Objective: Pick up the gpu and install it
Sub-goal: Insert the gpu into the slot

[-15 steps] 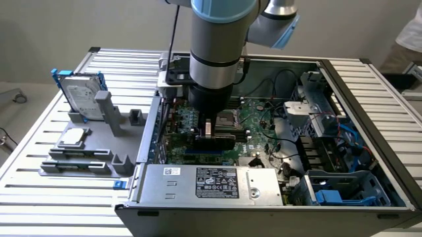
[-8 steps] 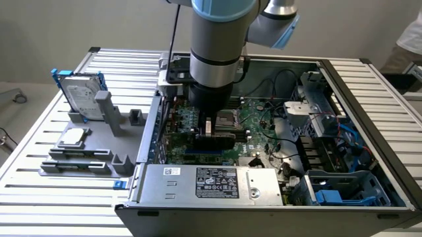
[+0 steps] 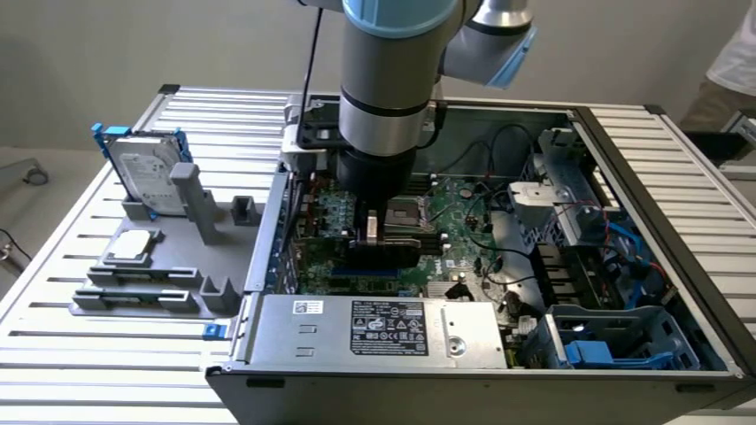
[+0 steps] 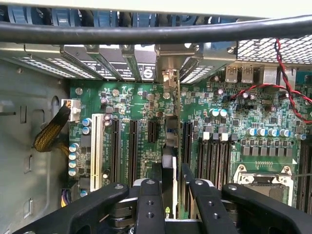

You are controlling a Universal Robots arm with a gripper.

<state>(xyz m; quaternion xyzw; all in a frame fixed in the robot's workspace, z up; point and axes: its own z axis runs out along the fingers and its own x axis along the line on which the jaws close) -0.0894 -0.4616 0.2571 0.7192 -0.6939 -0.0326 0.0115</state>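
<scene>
A plain pale wall [image 3: 142, 44] stands behind a work table [image 3: 71, 354] of ribbed aluminium slats. Smooth grey floor [image 3: 69, 181] shows at the exterior view's left, with a small caster wheel [image 3: 35, 175] on it.

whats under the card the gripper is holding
The gripper is shut on the card, which stands on edge over the green motherboard and its long black slots. The slot directly beneath is covered by the card itself.

The gpu [image 4: 169, 136] is standing on edge, pinched in the tool [image 4: 171, 168], black cover on one side, silver bracket at the far end, right over the board [image 4: 234, 122].
</scene>
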